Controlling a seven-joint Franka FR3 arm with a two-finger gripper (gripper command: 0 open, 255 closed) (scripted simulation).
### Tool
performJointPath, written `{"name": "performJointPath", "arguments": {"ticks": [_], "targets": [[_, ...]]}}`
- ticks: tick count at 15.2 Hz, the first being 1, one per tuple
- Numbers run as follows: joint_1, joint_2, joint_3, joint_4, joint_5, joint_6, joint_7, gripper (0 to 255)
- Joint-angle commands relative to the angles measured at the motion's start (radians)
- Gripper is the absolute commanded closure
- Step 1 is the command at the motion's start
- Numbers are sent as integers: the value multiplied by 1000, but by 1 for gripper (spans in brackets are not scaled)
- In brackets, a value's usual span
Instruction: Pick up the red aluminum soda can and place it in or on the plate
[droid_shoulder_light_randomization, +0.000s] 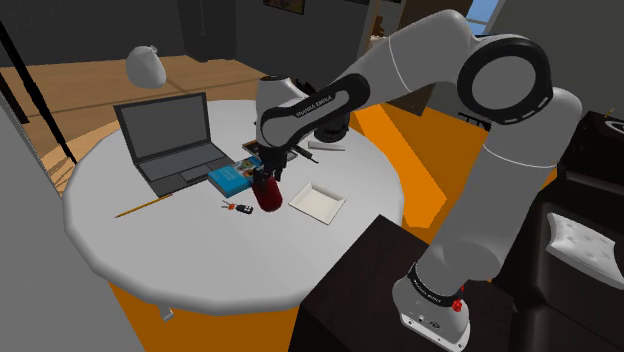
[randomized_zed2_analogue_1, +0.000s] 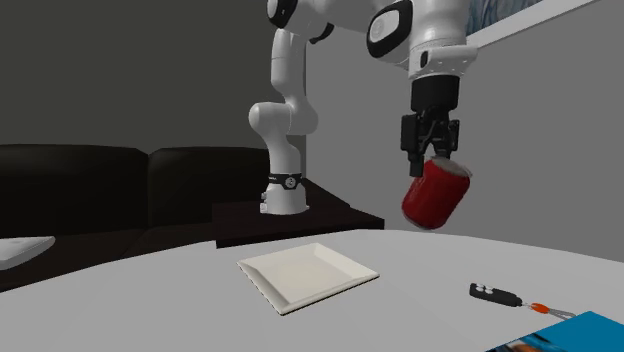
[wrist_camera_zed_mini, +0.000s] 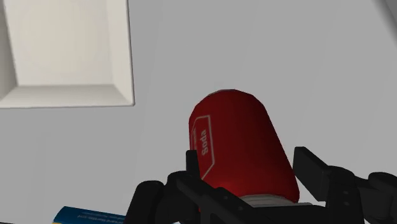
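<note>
The shoulder view looked down from beside the stand across the whole round worktop. The second exterior view sat low at the worktop's far side, facing the arm, near the plate. The wrist view looked along the end effector, closest; all three shared plate and red can.

"Soda" in white on red can

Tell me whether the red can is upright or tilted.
Tilted. The red can hangs slanted from the gripper, lifted off the white table.
</note>
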Motion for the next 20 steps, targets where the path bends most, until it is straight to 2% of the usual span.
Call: {"name": "performJointPath", "arguments": {"ticks": [1,9,17,20], "targets": [[-24,-38,-16,-41,7,4,-45,255],[-121,-184,-103,-186,15,3,-233,255],[-226,-283,-222,-260,-13,-23,-438,255],[-225,-257,-223,-277,-10,20,-440,255]]}}
